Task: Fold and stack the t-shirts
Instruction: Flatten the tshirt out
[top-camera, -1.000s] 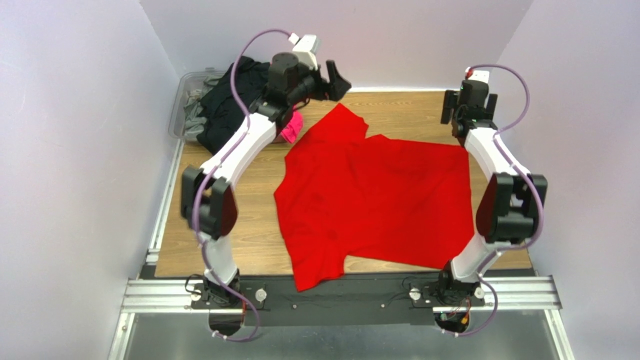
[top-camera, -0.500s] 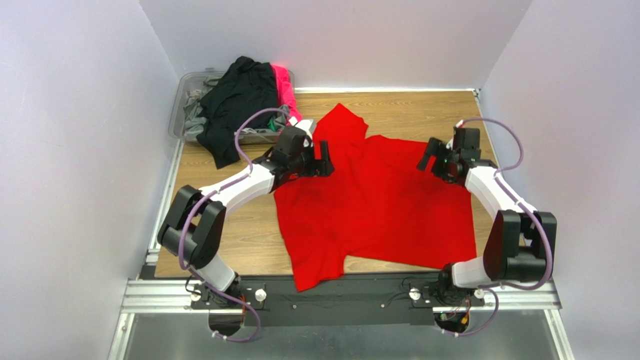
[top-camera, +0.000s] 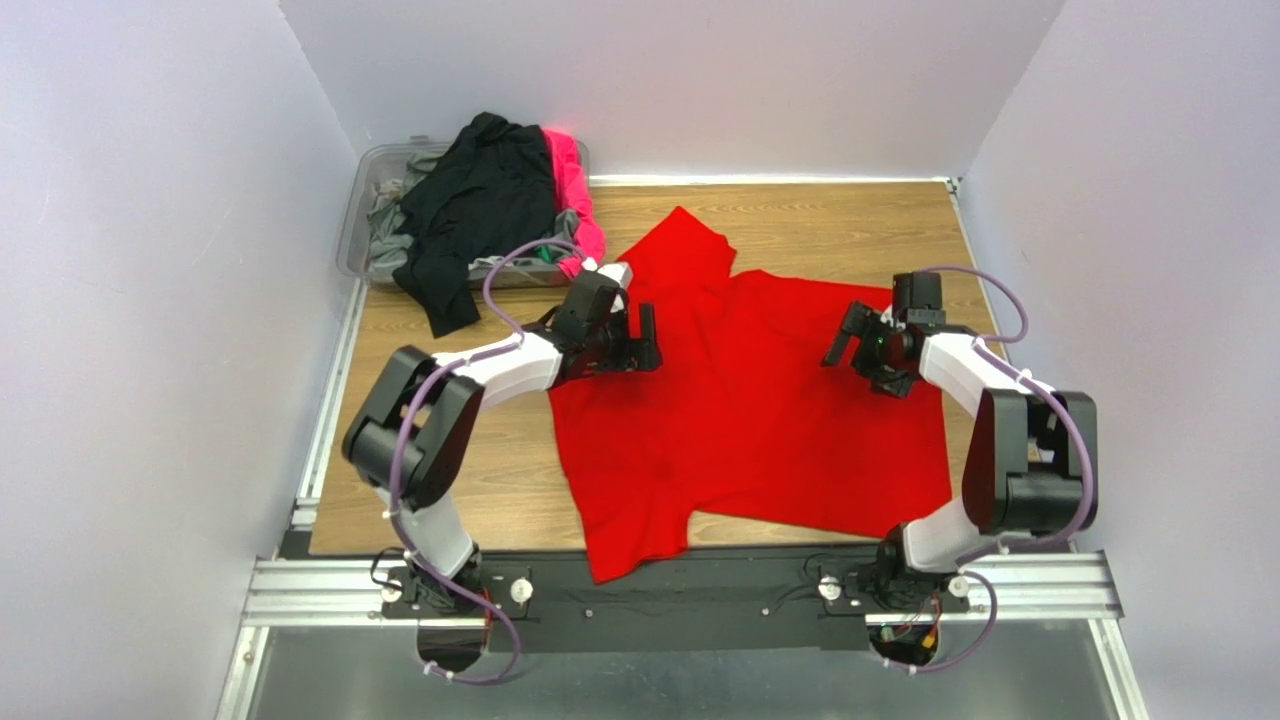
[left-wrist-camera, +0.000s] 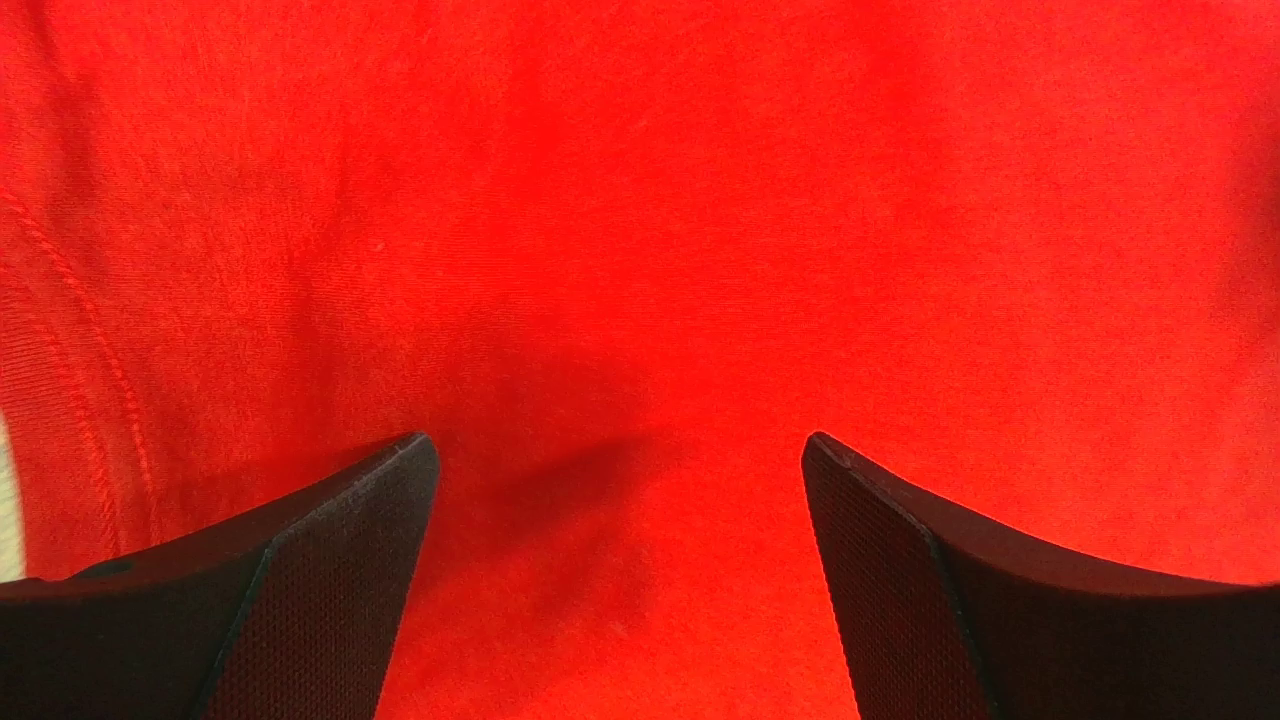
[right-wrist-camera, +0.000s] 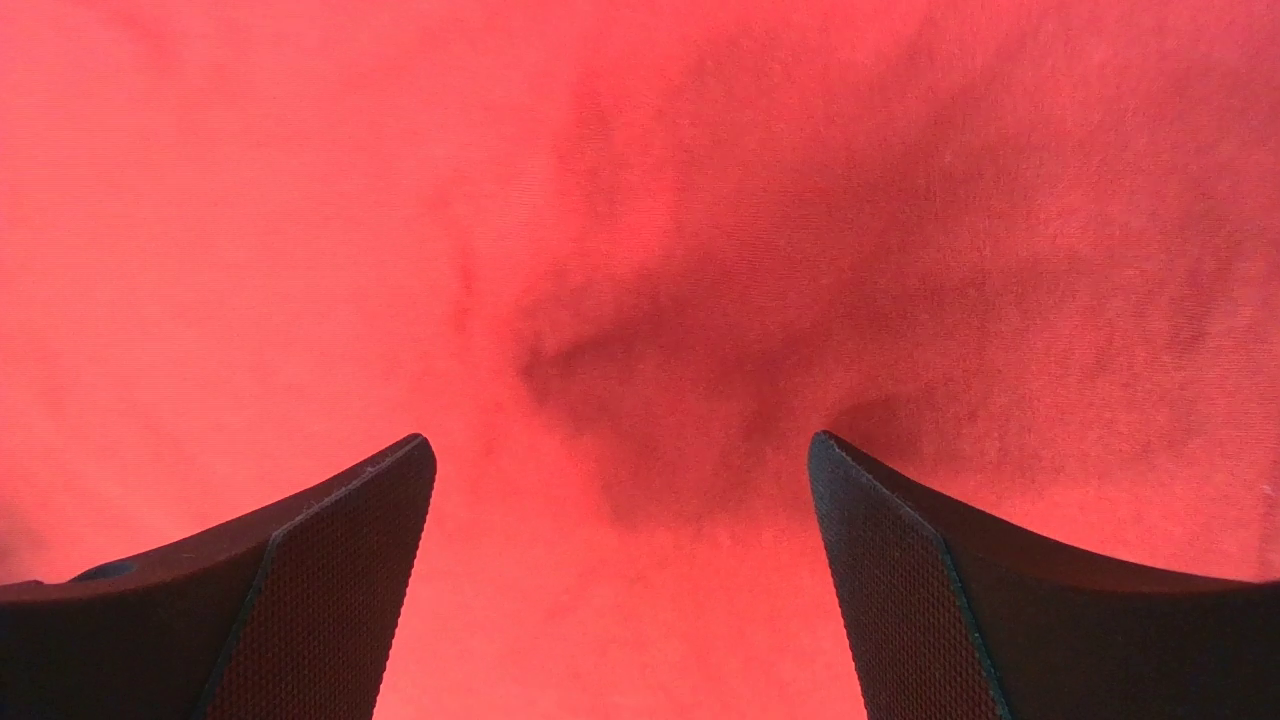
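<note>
Mid-frame, the left gripper, spread wide, hangs low over the red shirt; the right gripper, equally spread, hangs over it further right.

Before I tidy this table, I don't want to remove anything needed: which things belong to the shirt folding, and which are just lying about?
Job: red t-shirt, black t-shirt, hot pink t-shirt, left gripper, right gripper, clear bin, wooden table.
Lying about: nothing.
</note>
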